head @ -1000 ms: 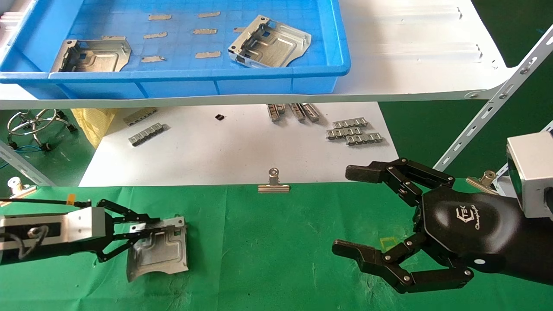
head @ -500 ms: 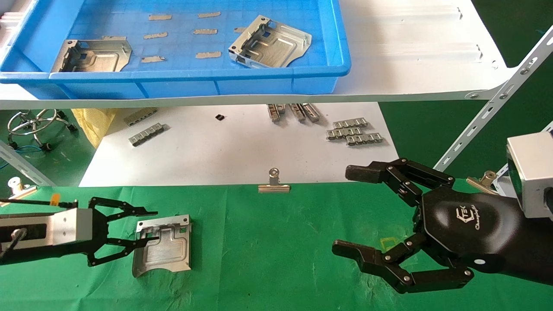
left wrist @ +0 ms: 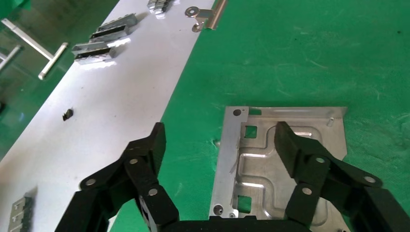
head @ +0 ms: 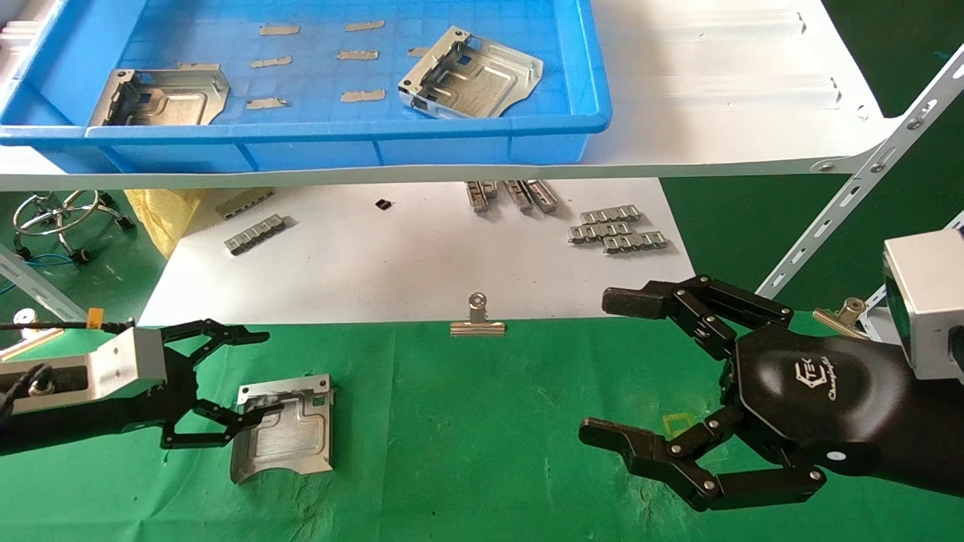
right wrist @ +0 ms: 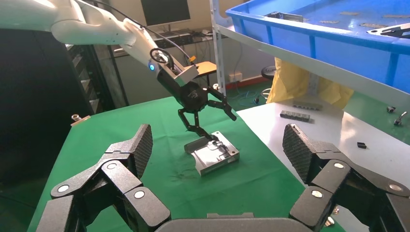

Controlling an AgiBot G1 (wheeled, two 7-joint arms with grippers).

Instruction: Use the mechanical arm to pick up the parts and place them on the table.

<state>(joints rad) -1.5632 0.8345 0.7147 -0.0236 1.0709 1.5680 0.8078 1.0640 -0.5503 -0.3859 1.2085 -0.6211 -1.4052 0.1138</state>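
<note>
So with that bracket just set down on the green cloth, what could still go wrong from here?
The left gripper is open, but one finger overlaps the placed bracket, so pulling away might snag a folded edge and drag it. Two brackets remain in the blue tray on the shelf; the tray wall could hinder the next grasp. The right gripper hovers open over the table.

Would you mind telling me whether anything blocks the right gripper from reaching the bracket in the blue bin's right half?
No. The white shelf board carrying the blue bin lies beneath that bracket, and the right gripper, open above the green table, can reach in over the rim.
</note>
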